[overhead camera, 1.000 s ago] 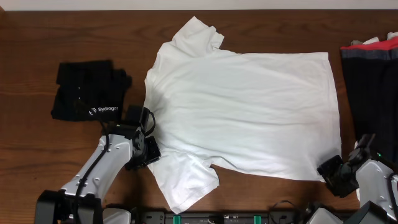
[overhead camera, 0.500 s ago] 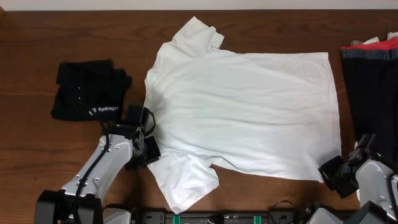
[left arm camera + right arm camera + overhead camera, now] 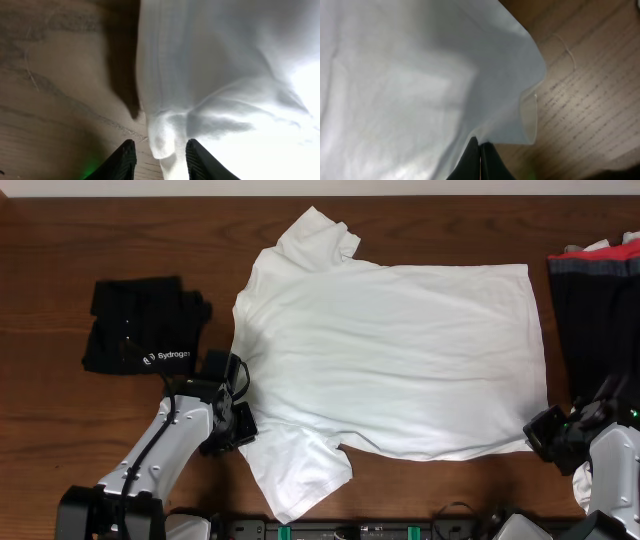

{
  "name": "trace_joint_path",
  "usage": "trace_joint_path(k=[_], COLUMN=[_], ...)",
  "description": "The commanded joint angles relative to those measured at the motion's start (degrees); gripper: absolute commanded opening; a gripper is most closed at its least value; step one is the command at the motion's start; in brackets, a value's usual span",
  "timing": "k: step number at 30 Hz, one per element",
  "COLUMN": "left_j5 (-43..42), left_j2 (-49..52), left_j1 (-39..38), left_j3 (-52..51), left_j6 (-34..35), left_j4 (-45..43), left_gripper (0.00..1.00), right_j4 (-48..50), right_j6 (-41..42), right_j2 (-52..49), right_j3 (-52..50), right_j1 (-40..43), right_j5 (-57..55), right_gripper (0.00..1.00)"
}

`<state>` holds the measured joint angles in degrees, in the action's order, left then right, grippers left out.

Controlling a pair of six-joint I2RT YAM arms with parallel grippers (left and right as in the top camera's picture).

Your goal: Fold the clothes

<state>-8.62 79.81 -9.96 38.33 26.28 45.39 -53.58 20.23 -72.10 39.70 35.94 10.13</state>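
**White tee spread flat, 2 grippers at its near edge**

From overhead, the wooden table (image 3: 60, 230) showed dark, streaky grain. The plain white T-shirt (image 3: 390, 350) lay wide across the middle, soft and mostly smooth. 1 short sleeve pointed to the far edge and the other to the near edge. A black folded shirt (image 3: 140, 325) with white lettering sat well apart on the left. A dark stack of garments (image 3: 595, 310) topped by a red strip sat on the right. The left gripper (image 3: 238, 395) was at the shirt's left edge, just above the near sleeve. The right gripper (image 3: 545, 435) was right on the near right corner of the hem.

On the left wrist view, 2 rounded black fingers (image 3: 124, 162) stood apart. A puffy rolled fold of the white cloth (image 3: 225, 75) sat between them. It lay close against 1 finger and left a gap at the other, so nothing was clamped. Pale wood grain (image 3: 50, 75) ran alongside.

On the right wrist view, the right gripper (image 3: 480, 155) had its fingers pressed together. The hem corner of the thin, faintly bluish fabric (image 3: 395, 75) was pinched between them. The loose edge curled into a small loop over the grainy tabletop (image 3: 585, 100).
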Motion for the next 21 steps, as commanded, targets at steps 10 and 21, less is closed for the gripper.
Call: trace_joint_path(k=[10, 21], left_j5=[-3.8, -8.7], left_j2=[-0.5, -0.4], left_j1=[0.2, 0.2], left_j3=[2.3, -1.1], left_j6=[-3.2, -3.3], left_j4=[2.4, -0.2], left_gripper=[0.51, 0.51], right_j4=[3.7, 4.0], right_j6=[-1.0, -1.0], right_j2=[0.6, 0.6], right_j3=[1.1, 1.1], right_j1=[1.0, 1.0], right_j5=[6.3, 6.5], right_gripper=[0.01, 0.01])
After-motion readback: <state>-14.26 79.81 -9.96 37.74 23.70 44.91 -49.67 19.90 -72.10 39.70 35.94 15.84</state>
